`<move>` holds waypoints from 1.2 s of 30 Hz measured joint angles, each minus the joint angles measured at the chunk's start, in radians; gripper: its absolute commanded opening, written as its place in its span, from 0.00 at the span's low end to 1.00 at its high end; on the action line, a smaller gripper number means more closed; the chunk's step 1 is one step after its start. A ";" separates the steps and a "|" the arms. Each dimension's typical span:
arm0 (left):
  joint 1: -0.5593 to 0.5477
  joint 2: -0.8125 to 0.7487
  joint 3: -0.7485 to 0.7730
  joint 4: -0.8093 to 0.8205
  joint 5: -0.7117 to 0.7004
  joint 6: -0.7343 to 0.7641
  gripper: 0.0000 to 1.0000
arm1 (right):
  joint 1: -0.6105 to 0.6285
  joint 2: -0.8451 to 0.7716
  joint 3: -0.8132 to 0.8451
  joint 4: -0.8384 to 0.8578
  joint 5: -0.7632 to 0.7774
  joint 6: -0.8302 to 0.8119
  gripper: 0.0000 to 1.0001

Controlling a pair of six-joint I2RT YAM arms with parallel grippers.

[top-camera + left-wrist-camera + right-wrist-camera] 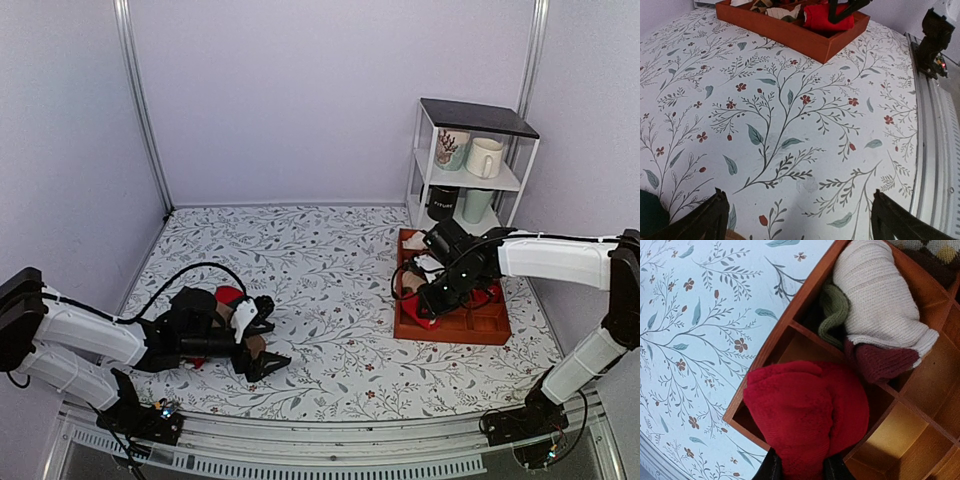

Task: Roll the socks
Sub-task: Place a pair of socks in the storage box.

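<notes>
A: Right gripper (801, 467) pinched narrow on the bright red knit sock roll (805, 415), at the corner compartment of the orange-brown wooden divider tray (772, 347). Left gripper (802, 222) spread wide, holding nothing, low over the floral bench (790, 125).
B: Risks?
A: Roll bulges over the tray's outer wall. Release here and it could tip out onto the bench, or spring loose. Can't tell if it's seated.
B: Obstructions?
A: Neighbouring cell is packed: cream ribbed knit roll (880, 300), green knit (832, 307), maroon knit (880, 362). Divider leaves the gripper little room. Also a white shelf with mugs (470, 165) just behind the tray.
</notes>
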 measured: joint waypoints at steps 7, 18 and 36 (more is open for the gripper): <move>0.000 0.002 0.000 0.000 0.002 0.000 0.99 | 0.000 -0.068 0.001 -0.003 0.106 0.022 0.00; 0.000 0.002 0.002 -0.001 0.003 0.001 0.99 | -0.106 -0.169 -0.015 0.024 0.257 -0.111 0.00; 0.002 0.013 0.007 -0.003 0.010 0.020 0.99 | -0.263 -0.155 -0.204 0.315 0.140 -0.641 0.00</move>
